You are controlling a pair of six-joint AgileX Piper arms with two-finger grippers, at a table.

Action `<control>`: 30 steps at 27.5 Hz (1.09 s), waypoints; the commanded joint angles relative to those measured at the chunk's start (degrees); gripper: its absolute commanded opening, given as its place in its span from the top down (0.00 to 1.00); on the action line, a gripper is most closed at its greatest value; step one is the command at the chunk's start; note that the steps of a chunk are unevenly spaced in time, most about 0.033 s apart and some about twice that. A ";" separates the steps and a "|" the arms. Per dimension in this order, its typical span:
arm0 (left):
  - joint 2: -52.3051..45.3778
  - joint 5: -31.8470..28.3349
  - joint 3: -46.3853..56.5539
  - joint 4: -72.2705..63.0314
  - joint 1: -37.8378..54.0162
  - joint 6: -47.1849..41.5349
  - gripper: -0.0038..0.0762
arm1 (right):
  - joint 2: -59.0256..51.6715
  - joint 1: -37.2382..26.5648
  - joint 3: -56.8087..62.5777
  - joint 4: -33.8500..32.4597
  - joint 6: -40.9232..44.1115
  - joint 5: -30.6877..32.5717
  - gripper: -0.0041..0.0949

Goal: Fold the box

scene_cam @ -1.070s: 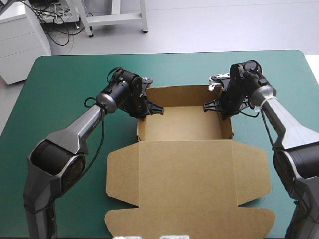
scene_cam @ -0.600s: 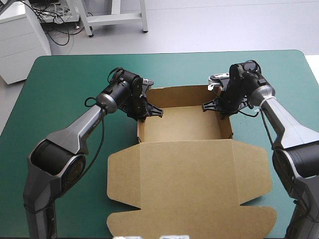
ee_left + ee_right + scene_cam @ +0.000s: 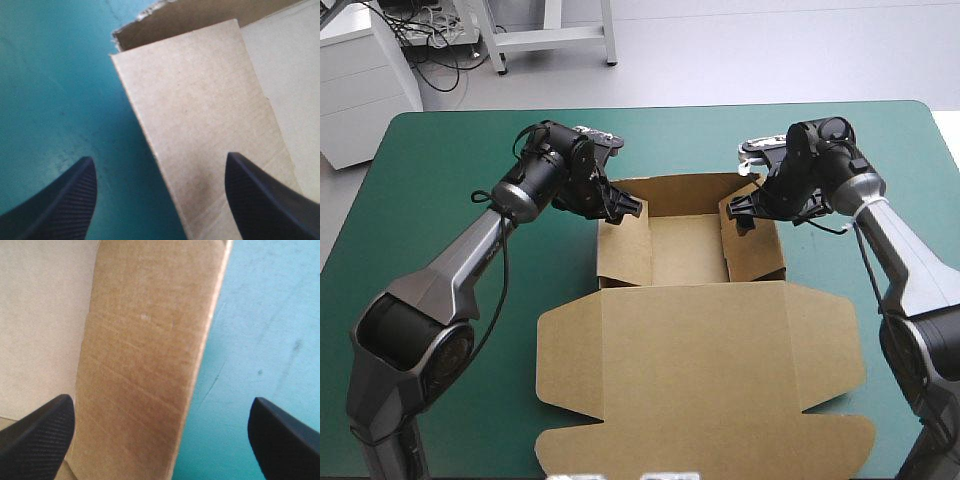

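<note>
Left hand [image 3: 159,157] astride box [image 3: 195,100] wall

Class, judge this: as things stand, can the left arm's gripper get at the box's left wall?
Probably yes. The left gripper is open and straddles the left wall of the box, one finger over the teal-green cover, the other over the board; nothing lies between.
</note>
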 commanded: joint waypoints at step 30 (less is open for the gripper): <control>-58.16 0.36 48.68 1.28 -0.24 9.68 0.99 | -3.77 -0.26 -1.78 -2.70 -1.22 -3.69 0.08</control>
